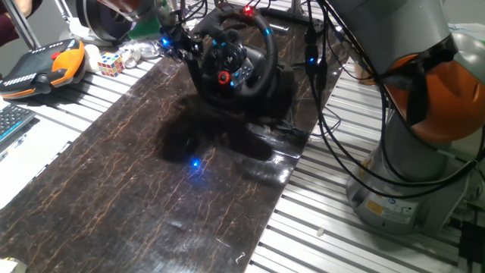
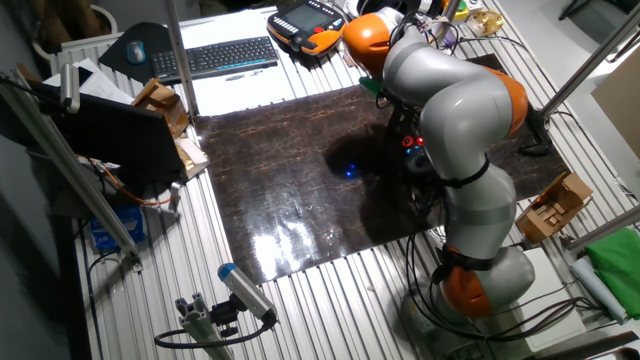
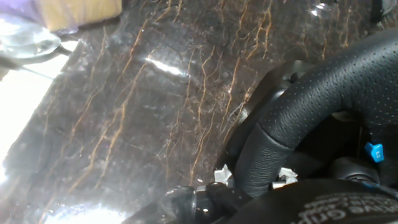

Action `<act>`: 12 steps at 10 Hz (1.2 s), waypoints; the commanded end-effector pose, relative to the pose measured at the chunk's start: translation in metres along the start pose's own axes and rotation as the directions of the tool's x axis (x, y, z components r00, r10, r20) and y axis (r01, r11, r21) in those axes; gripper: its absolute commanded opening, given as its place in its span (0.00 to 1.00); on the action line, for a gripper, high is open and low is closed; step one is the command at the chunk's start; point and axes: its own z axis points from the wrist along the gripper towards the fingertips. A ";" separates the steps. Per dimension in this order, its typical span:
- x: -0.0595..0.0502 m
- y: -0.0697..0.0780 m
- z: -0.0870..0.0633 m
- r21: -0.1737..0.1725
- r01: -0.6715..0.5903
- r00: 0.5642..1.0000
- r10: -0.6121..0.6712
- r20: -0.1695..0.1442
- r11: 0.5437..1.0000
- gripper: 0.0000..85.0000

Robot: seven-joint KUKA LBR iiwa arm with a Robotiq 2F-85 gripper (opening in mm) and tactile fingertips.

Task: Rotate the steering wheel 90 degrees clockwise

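The steering wheel [image 1: 231, 54] is finished in black, with a red round button [image 1: 223, 76] and blue-lit buttons [image 3: 374, 151] on the hub; its rim is covered in perforated black material. The tabletop [image 1: 129, 174] is patterned in dark brown marble with orange-gold veining. The arm [image 2: 455, 110] is coloured silver-grey with orange joint bands. A multicoloured puzzle cube [image 1: 111, 64] is seen.

Low side, high overhead, close hand view — shared slab [image 1: 136, 189].
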 end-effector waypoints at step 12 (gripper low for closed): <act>-0.007 -0.008 -0.004 0.029 -0.204 0.979 0.204 -0.005 0.979 0.01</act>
